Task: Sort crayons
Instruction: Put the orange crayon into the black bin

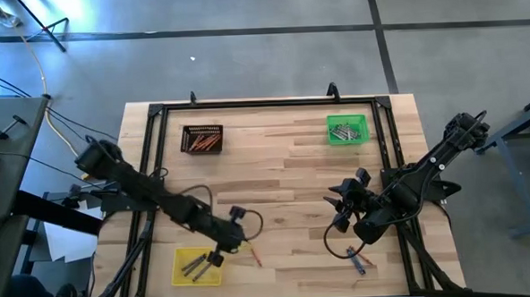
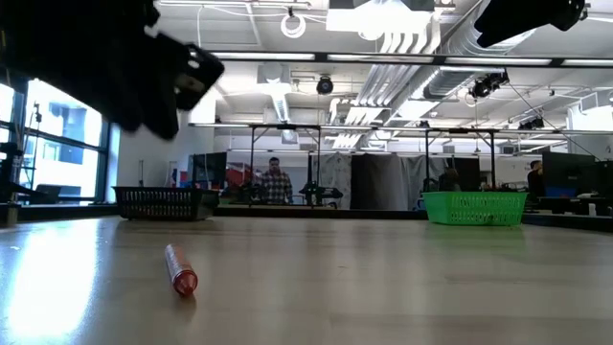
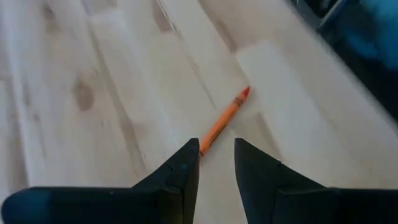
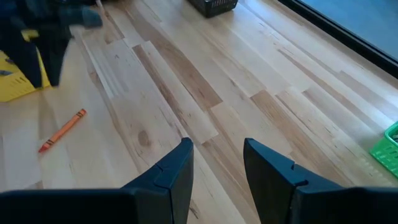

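**Left arm lining up on a loose orange crayon**

High view: left gripper (image 1: 218, 254) sits lower centre-left, just beside the yellow tray (image 1: 183, 276). An orange crayon (image 1: 253, 254) lies on bare table (image 1: 284, 174) just right of it. Right gripper (image 1: 343, 205) waits centre-right, holding nothing. More crayons (image 1: 358, 258) lie loose at lower right. Dark tray (image 1: 202, 138) upper left holds orange sticks; green tray (image 1: 347, 129) upper right holds grey ones.

Low view: crayon (image 2: 179, 270) lies flat, lower left, paper-wrapped, red-orange, end toward camera. Left gripper large at upper left, right gripper mostly out of frame.

Left wrist view: fingers (image 3: 186, 163) part-open, empty, with the crayon (image 3: 225, 118) slanting up-right from the gap. Judgement: drop straight, straddle the stick across its width near mid-length, close gently; it's round and may roll.

Right wrist view: jaws apart, empty. Crayon (image 4: 62, 130) mid-left, thin, orange, darker tip.
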You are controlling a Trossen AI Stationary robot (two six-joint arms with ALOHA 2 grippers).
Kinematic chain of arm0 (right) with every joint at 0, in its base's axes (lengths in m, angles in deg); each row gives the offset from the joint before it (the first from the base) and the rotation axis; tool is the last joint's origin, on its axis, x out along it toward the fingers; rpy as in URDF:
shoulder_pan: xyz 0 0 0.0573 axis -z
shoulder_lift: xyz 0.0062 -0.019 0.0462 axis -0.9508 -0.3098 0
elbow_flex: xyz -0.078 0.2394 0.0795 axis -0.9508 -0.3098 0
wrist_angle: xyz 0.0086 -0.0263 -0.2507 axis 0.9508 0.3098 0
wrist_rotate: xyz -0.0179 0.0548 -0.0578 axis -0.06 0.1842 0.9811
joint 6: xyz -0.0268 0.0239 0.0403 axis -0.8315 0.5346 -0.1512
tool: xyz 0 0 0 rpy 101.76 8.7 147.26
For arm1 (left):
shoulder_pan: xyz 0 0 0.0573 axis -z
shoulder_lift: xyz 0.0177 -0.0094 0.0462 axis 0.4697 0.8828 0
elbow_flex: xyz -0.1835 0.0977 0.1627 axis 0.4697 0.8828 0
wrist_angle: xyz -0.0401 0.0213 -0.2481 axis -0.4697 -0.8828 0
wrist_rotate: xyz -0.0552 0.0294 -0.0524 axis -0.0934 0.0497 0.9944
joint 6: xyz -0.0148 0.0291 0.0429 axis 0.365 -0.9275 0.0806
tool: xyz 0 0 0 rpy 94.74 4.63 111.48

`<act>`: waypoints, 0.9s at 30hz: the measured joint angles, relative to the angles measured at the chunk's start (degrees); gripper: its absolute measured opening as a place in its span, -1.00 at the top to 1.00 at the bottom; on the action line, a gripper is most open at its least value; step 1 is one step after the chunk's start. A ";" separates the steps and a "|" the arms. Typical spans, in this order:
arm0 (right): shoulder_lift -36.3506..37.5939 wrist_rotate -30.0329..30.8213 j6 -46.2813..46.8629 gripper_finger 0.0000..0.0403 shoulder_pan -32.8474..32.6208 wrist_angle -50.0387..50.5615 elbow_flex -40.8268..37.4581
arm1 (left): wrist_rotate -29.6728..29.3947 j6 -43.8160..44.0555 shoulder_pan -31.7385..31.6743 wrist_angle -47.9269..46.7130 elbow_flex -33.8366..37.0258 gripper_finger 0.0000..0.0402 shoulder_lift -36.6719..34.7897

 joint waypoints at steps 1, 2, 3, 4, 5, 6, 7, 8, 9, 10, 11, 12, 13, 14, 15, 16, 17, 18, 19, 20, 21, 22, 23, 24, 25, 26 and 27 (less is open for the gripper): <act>0.00 0.01 -0.02 0.34 0.00 0.00 0.00 | -0.12 -1.22 0.10 -0.19 -0.65 0.55 1.76; 0.00 0.00 -0.02 0.34 0.00 0.00 0.00 | -0.14 -2.51 0.10 -0.61 -1.65 0.55 3.43; 0.00 0.00 -0.02 0.34 0.00 0.00 0.00 | -0.16 -3.75 0.10 -0.92 -2.66 0.55 4.92; 0.00 0.00 0.01 0.34 -0.01 -0.01 0.00 | -0.14 -4.75 0.10 -1.15 -3.67 0.55 6.27; 0.00 -0.09 0.08 0.34 0.00 0.00 0.00 | -0.14 -5.49 0.08 -1.33 -4.66 0.55 7.73; 0.00 -0.36 0.07 0.34 0.00 0.00 0.00 | -0.14 -6.36 0.08 -1.92 -5.68 0.55 8.99; 0.00 -0.60 0.06 0.34 -0.01 0.00 0.00 | -0.02 -7.13 0.08 -2.62 -6.76 0.55 10.27; 0.00 -0.88 0.04 0.34 -0.02 0.00 0.00 | 0.33 -7.87 0.08 -3.43 -7.95 0.55 11.41; 0.00 -0.90 0.05 0.34 0.00 0.00 0.00 | 0.75 -8.45 0.08 -4.50 -9.09 0.55 12.34; 0.00 -0.90 0.11 0.34 -0.02 0.00 0.00 | 1.09 -8.97 0.08 -5.67 -10.26 0.55 13.27; 0.00 -0.90 0.10 0.34 -0.01 -0.02 0.00 | 1.45 -9.15 0.08 -6.55 -11.41 0.55 14.22; 0.00 -0.90 0.05 0.34 -0.02 -0.02 0.00 | 1.77 -9.19 0.08 -7.45 -12.51 0.55 15.13; 0.00 -0.90 0.04 0.34 0.00 -0.02 0.00 | 2.07 -9.19 0.08 -8.58 -13.45 0.55 15.90; 0.00 -0.89 0.04 0.34 0.00 -0.02 0.00 | 2.22 -9.24 0.08 -9.43 -14.26 0.55 16.50; -0.01 -0.90 0.03 0.34 -0.01 -0.02 0.00 | 2.24 -9.61 0.10 -9.70 -15.12 0.55 17.19; -0.02 -0.89 0.01 0.34 -0.01 -0.02 0.00 | 2.22 -10.07 0.10 -9.61 -15.74 0.55 17.64; 0.00 -0.87 0.00 0.34 -0.02 -0.01 0.00 | 2.24 -10.62 0.10 -9.68 -16.00 0.55 18.02; -0.02 -0.87 0.00 0.34 -0.02 -0.02 0.00 | 2.29 -10.99 0.10 -9.85 -16.22 0.55 18.39; -0.02 -0.88 -0.02 0.34 -0.02 -0.02 0.00 | 2.36 -11.37 0.10 -9.85 -16.39 0.55 18.91; -0.02 -0.88 -0.02 0.34 -0.02 -0.04 0.00 | 2.50 -11.63 0.10 -9.89 -16.53 0.55 19.38; -0.02 -0.87 -0.02 0.34 0.00 -0.13 0.00 | 2.58 -11.66 0.10 -10.22 -16.54 0.55 19.78; -0.02 -0.88 -0.02 0.34 -0.02 -0.19 0.00 | 2.70 -11.65 0.10 -10.61 -16.52 0.55 20.08; -0.02 -0.89 -0.02 0.34 0.00 -0.20 0.00 | 2.78 -11.64 0.10 -10.88 -16.52 0.55 20.43; -0.02 -0.87 -0.02 0.34 -0.02 -0.20 0.00 | 2.87 -11.72 0.10 -11.14 -16.63 0.55 20.69; -0.02 -0.87 -0.03 0.34 -0.02 -0.20 0.00 | 2.83 -11.86 0.08 -11.27 -16.72 0.55 20.90; -0.02 -0.87 -0.04 0.34 -0.02 -0.20 0.00 | 2.56 -12.05 0.10 -11.43 -16.73 0.55 21.09; -0.02 -0.87 -0.04 0.34 0.00 -0.20 0.00 | 2.40 -12.03 0.10 -11.72 -16.80 0.55 21.33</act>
